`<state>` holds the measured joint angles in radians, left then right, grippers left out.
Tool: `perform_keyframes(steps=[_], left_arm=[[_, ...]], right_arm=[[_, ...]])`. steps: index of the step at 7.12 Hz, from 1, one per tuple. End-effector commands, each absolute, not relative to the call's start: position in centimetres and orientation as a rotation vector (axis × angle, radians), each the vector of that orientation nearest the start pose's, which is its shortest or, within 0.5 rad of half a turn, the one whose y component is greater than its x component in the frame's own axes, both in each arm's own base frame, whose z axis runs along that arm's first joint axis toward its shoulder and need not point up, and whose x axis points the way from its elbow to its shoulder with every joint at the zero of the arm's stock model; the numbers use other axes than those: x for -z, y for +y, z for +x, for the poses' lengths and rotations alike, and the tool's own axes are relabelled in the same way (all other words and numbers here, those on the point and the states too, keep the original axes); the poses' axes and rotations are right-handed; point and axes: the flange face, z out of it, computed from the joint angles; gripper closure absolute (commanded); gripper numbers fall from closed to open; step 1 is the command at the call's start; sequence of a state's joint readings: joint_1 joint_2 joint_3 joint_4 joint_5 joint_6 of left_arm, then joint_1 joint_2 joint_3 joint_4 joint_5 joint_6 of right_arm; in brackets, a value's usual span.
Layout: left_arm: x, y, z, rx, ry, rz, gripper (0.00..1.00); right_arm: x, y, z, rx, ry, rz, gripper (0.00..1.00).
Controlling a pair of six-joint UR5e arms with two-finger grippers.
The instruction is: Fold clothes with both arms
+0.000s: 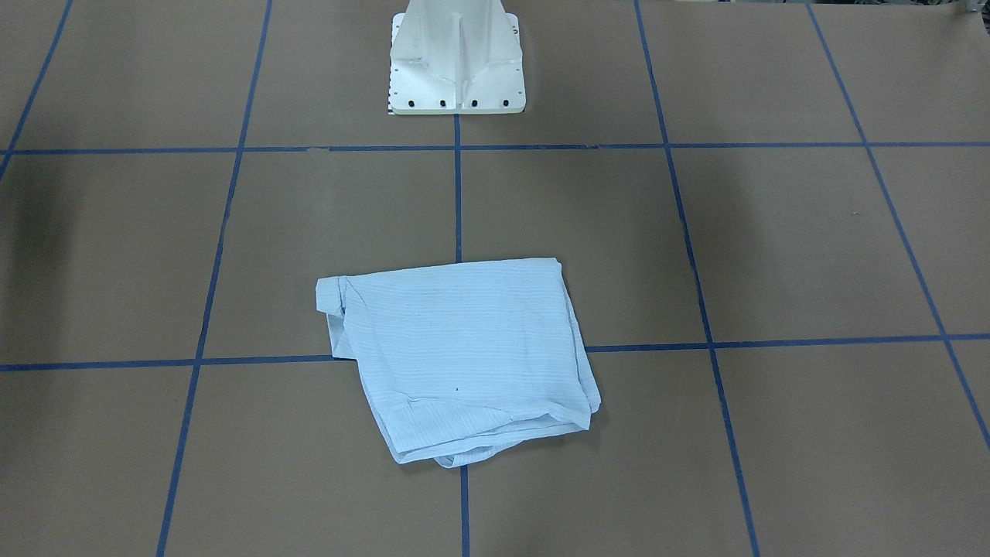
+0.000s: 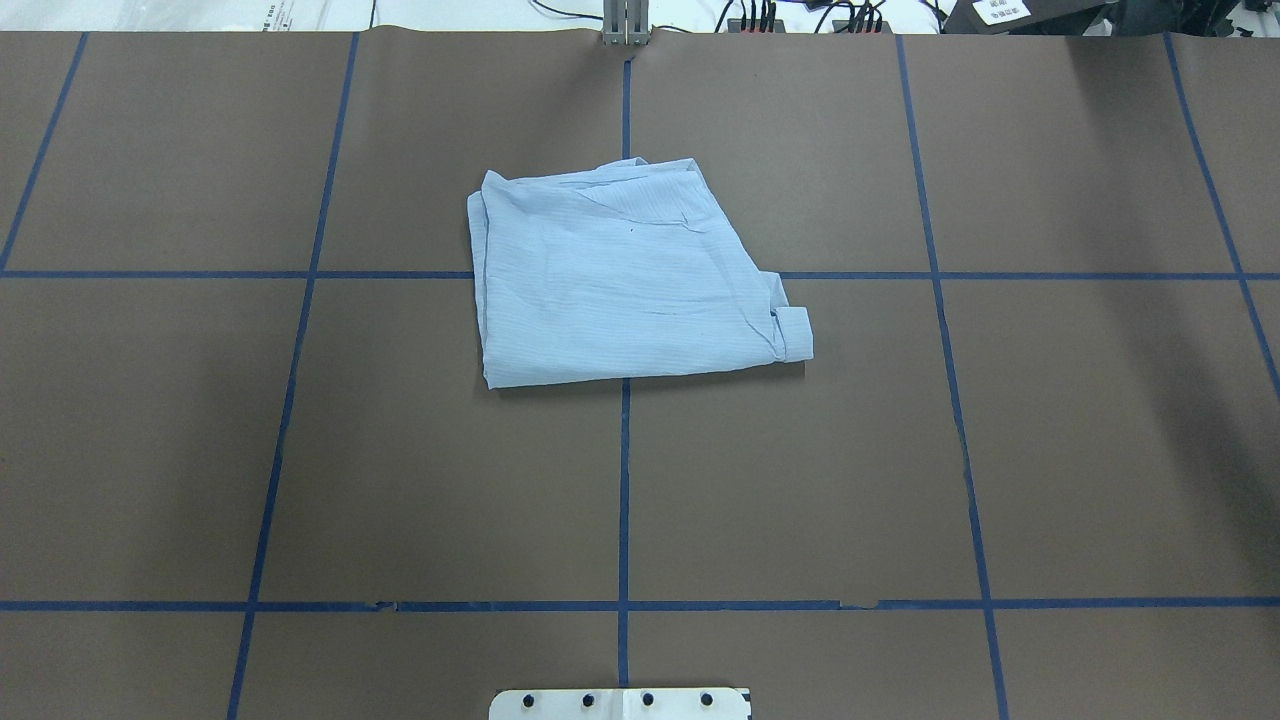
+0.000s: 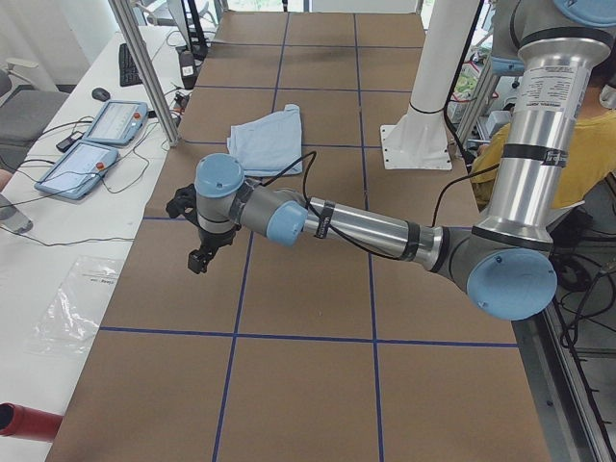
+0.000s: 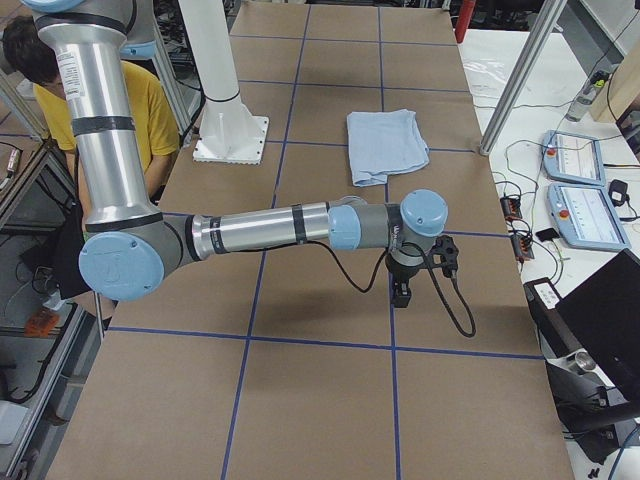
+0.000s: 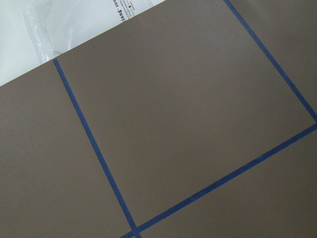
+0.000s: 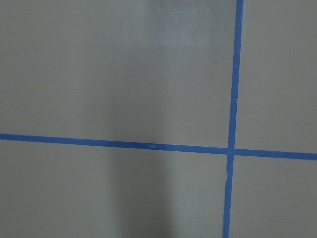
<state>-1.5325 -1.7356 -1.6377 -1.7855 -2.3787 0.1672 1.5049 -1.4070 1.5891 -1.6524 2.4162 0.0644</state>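
Observation:
The light blue striped clothes (image 1: 460,356) lie folded into a flat, rough square in the middle of the brown table, and show too in the overhead view (image 2: 620,290) and small in both side views (image 3: 268,142) (image 4: 387,145). A cuff sticks out at one corner. My left arm (image 3: 356,226) stretches out high over the table's left end, its gripper (image 3: 197,260) pointing down, far from the clothes. My right arm (image 4: 270,230) reaches likewise over the right end, its gripper (image 4: 402,293) pointing down. Whether either is open or shut I cannot tell. Both wrist views show bare table, the left one also some of the white bench.
The white pedestal base (image 1: 456,62) stands behind the clothes on the robot's side. Blue tape lines (image 2: 624,480) grid the brown table. Two tablets (image 3: 96,140) and cables lie on the white bench beyond the far edge. A person in yellow (image 4: 150,110) sits behind the robot.

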Motion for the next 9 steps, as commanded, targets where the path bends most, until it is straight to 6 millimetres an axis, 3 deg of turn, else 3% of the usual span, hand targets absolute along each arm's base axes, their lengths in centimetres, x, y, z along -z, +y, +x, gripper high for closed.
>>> perform_keyframes(steps=[1, 9], left_arm=[[-50.5, -57.38, -3.92, -0.376, 0.77, 0.484, 0.01], [-50.53, -56.88, -3.46, -0.387, 0.842, 0.476, 0.01]], right_arm=[[-56.02, -56.66, 2.15, 0.053, -0.85, 0.059, 0.0], [-55.76, -56.85, 2.05, 0.056, -0.85, 0.062, 0.0]])
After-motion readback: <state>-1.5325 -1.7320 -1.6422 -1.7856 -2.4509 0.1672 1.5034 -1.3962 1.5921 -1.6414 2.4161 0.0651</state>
